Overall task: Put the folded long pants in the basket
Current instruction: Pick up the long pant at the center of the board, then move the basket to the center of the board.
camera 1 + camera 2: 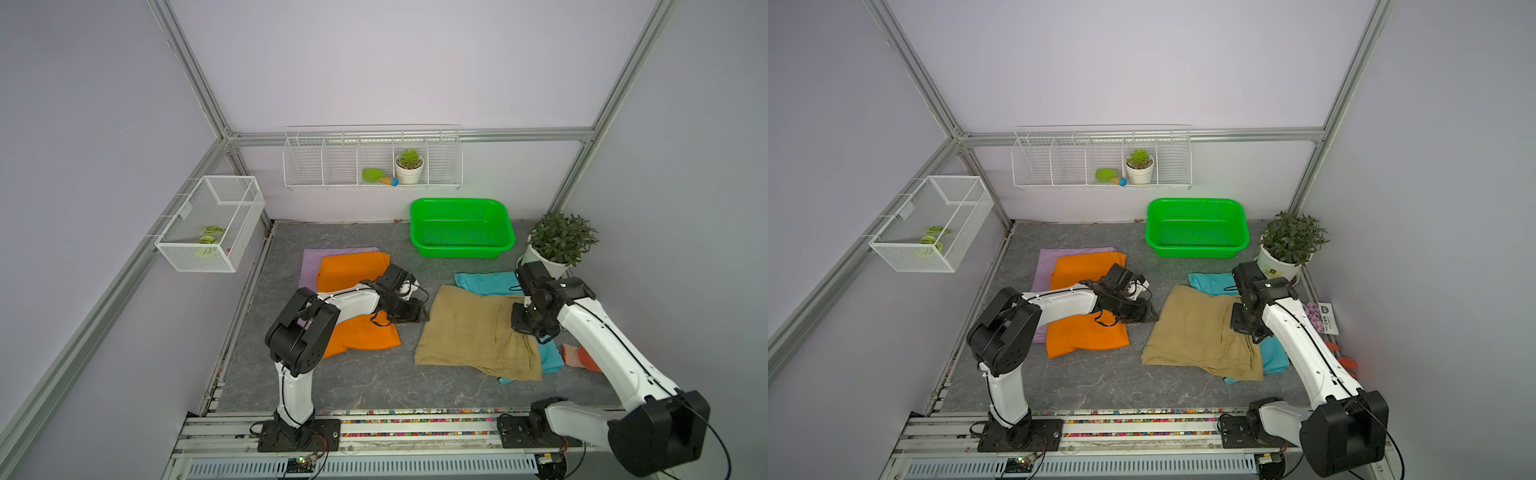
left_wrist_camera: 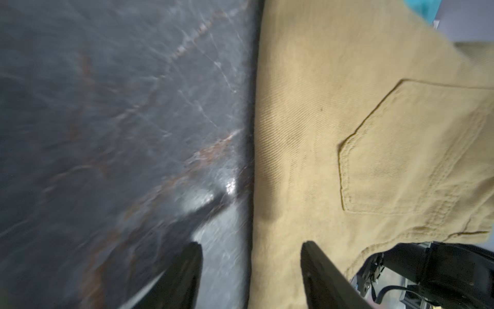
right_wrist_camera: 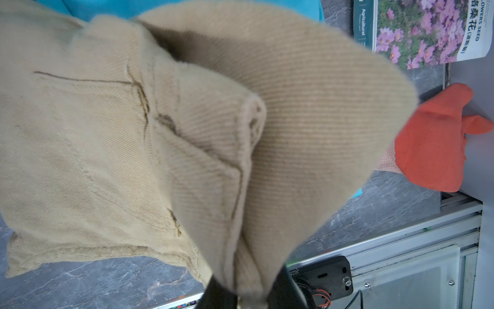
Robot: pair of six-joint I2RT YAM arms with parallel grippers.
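The khaki folded long pants [image 1: 469,328] [image 1: 1196,328] lie over teal pants [image 1: 486,282] at the right of the mat. My right gripper [image 3: 251,294] is shut on the khaki cloth's right edge, which bunches up between its fingers. My left gripper [image 2: 251,244] [image 1: 424,316] is open at the khaki bundle's left edge, one finger over the cloth [image 2: 374,133] and one over the mat. Orange pants [image 1: 353,270] rest on lilac pants [image 1: 309,266] under my left arm. The green basket [image 1: 461,249] [image 1: 1196,249] stands behind with nothing in it.
A potted plant [image 1: 561,241] stands right of the basket. A seed packet [image 3: 422,29] and an orange-red glove [image 3: 433,139] lie at the right wall. A white wire basket [image 1: 212,224] hangs on the left wall, a wire shelf [image 1: 372,158] on the back wall.
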